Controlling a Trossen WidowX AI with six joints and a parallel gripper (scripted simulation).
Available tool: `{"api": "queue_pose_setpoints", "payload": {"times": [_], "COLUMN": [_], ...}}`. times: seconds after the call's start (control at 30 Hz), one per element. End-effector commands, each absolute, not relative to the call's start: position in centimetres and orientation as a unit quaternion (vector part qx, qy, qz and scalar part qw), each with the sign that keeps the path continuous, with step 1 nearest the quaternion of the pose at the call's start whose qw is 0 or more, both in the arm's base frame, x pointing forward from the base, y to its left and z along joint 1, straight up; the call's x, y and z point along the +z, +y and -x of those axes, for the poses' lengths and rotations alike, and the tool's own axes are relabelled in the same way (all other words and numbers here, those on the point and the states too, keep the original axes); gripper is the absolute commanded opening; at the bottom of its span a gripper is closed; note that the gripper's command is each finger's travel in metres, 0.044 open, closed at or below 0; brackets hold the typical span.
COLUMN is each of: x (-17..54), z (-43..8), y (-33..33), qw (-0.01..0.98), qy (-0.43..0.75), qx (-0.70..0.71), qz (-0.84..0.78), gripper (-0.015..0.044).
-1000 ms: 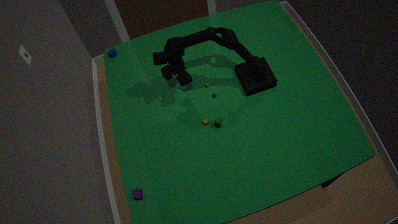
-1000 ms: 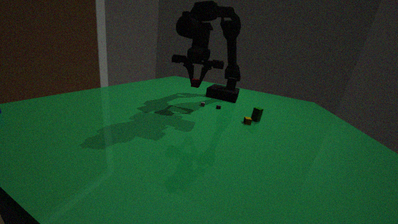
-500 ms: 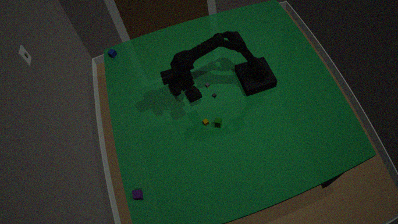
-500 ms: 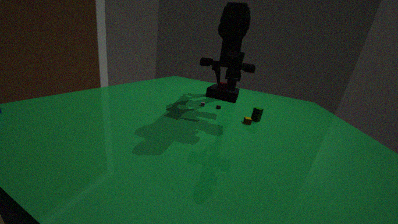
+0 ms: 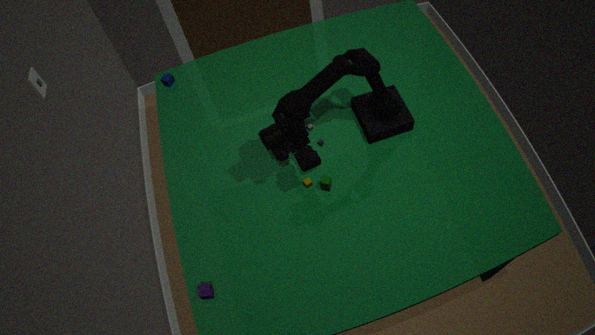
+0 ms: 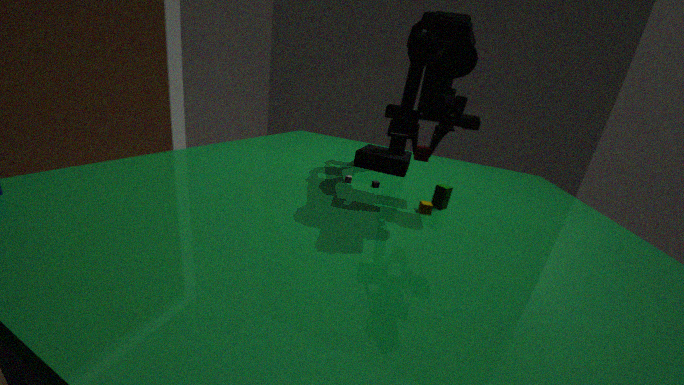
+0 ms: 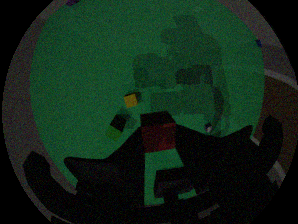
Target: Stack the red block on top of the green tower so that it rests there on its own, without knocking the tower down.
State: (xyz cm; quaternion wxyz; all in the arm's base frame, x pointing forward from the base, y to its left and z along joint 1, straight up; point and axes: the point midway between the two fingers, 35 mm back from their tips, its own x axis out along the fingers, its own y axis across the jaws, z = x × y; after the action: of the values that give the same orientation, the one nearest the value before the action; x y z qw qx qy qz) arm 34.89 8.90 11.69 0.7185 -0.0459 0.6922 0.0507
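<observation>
Gripping the red block (image 6: 422,153) (image 7: 159,137), the claw (image 6: 423,152) (image 7: 156,128) stands partly open (block-wide).

On the worktop (image 5: 394,208) (image 6: 242,280) (image 7: 75,60) is one yellow block (image 5: 307,182) (image 6: 425,207) (image 7: 130,100). Also two v. small blocks, one whitish (image 5: 310,126) (image 6: 348,179), one dark grey (image 5: 320,142) (image 6: 375,184), near e/o. In top view, blue block (image 5: 167,79) is nr. one corner, purple block (image 5: 205,291) nr. the edge, both well apart from the rest.
</observation>
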Motion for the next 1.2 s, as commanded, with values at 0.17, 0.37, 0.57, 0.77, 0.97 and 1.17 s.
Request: {"api": "queue_pose_setpoints", "payload": {"times": [0.17, 0.37, 0.57, 0.77, 0.97, 1.17], "x": [11.7, 11.5, 10.8, 8.3, 7.8, 5.5], "z": [-32.0, -29.9, -29.7, -29.7, -29.7, -29.8], "y": [13.4, 15.9, 16.2, 16.2, 16.1, 16.1], "qw": [0.719, 0.718, 0.718, 0.718, 0.718, 0.718], "qy": [0.691, 0.692, 0.692, 0.692, 0.692, 0.692], "qx": [0.054, 0.057, 0.057, 0.057, 0.057, 0.057], "qz": [0.047, 0.050, 0.051, 0.051, 0.051, 0.051], "gripper": [0.0000, 0.0000, 0.0000, 0.0000, 0.0000, 0.0000]}}
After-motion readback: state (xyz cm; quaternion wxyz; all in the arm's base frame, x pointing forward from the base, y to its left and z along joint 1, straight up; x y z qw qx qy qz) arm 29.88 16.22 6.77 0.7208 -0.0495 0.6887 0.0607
